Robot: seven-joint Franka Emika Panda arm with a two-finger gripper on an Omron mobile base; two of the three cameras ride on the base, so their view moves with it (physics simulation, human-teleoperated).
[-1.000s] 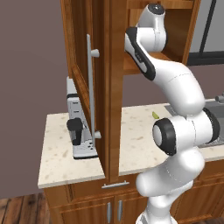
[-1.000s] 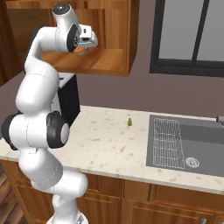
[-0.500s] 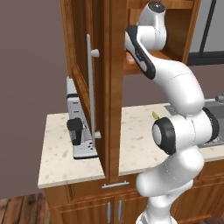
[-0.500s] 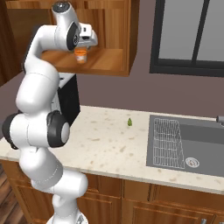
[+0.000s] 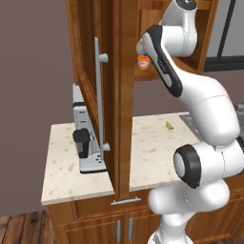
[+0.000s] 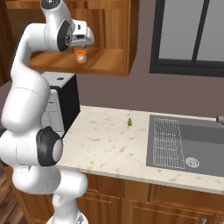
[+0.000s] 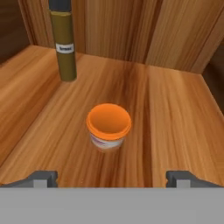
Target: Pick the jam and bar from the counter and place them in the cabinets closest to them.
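A small orange jam jar stands upright on the wooden cabinet shelf, near a tall olive bottle. The gripper hovers just before it, jaws spread wide, holding nothing. The jam looks placed; next the arm should withdraw and go for the bar

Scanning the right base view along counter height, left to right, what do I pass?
Coffee machine → small yellow-green sliver on the counter → sink with its wire rack → faucet tip at the right edge.
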